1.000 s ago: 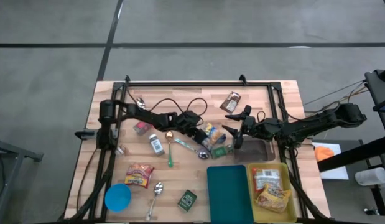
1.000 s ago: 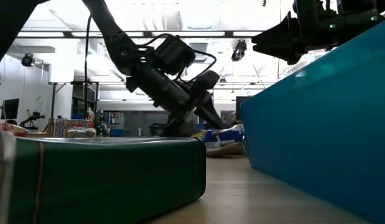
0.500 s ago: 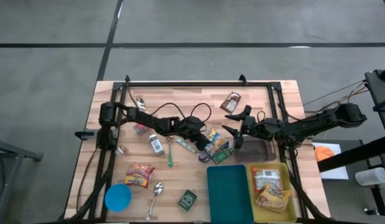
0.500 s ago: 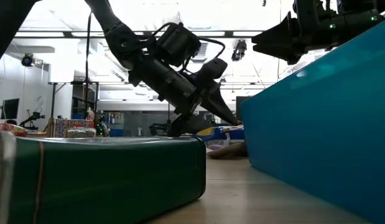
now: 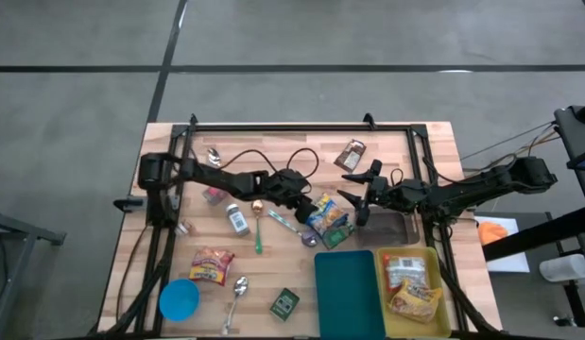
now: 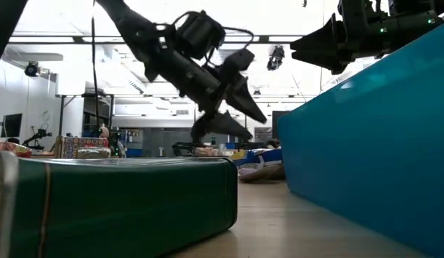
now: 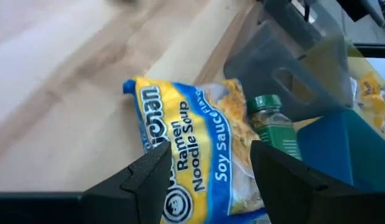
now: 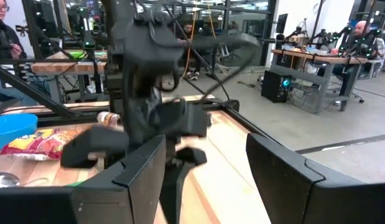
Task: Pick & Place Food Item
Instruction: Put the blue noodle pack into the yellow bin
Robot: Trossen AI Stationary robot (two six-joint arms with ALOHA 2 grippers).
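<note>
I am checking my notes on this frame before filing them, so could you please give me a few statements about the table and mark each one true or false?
1. The left claw hangs open over the ramen noodle packet. True.
2. The yellow tray is empty. False: it holds food packets.
3. A green-capped spice jar lies right beside the ramen packet. True.
4. The blue bowl sits at the table's far edge by the frame. False: it is at the near left corner.
5. The right claw grips the teal tray. False: it stands open, above the table, apart from that tray.
</note>
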